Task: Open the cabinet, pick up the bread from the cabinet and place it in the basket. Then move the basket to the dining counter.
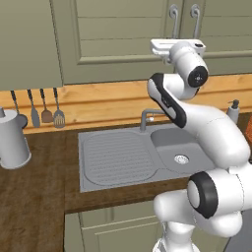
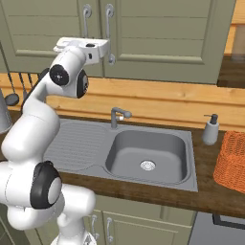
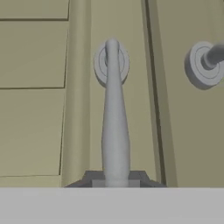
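Observation:
The cabinet (image 1: 118,34) is the olive-green wall cupboard above the sink, and its wide panelled door is closed. My gripper (image 3: 116,180) is shut on the lower end of that door's long grey bar handle (image 3: 114,113). From the base views the hand (image 1: 173,45) (image 2: 86,47) is raised against the door front, covering the bottom of the left handle (image 2: 86,19). The neighbouring door's handle (image 2: 110,33) hangs free just to the right. The orange wicker basket (image 2: 232,162) stands on the worktop at the far right. The bread is hidden. The dining counter is out of view.
A grey sink (image 2: 146,153) with a draining board (image 1: 115,157) and a tap (image 2: 117,115) lies below the arm. A soap dispenser (image 2: 210,129) stands right of it. A grey paper-towel roll and hanging utensils (image 1: 47,106) are at the left.

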Controlling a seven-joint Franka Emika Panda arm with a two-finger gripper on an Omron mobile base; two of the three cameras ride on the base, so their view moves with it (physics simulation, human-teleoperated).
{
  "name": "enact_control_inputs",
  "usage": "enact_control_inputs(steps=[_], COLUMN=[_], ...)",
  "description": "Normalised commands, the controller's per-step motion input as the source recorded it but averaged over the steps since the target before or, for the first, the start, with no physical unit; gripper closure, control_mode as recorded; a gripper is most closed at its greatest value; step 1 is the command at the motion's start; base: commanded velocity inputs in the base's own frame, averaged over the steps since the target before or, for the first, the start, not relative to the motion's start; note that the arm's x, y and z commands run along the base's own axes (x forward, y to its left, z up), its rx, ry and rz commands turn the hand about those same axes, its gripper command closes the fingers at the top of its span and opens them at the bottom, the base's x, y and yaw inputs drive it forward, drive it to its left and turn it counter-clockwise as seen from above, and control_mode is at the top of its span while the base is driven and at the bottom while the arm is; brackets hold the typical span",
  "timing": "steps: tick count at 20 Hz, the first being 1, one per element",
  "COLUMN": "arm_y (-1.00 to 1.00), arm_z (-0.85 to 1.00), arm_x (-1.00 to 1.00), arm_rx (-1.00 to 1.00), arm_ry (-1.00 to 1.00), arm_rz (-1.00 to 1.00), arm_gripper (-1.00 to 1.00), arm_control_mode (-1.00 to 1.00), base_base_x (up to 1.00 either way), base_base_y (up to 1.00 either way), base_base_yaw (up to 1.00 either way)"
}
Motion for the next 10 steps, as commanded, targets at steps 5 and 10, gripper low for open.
enact_control_inputs(steps=[5,10], arm_y=[0.12,0.04], arm_z=[0.00,0.00], arm_x=[-0.38,-0.51], arm_rx=[0.00,0.00], arm_ry=[0.00,0.00], arm_rz=[0.00,0.00], arm_gripper=[1.00,1.00], arm_control_mode=[-1.00,-1.00], base_base_x=[0.00,0.00], base_base_y=[0.00,0.00], base_base_yaw=[0.00,0.00])
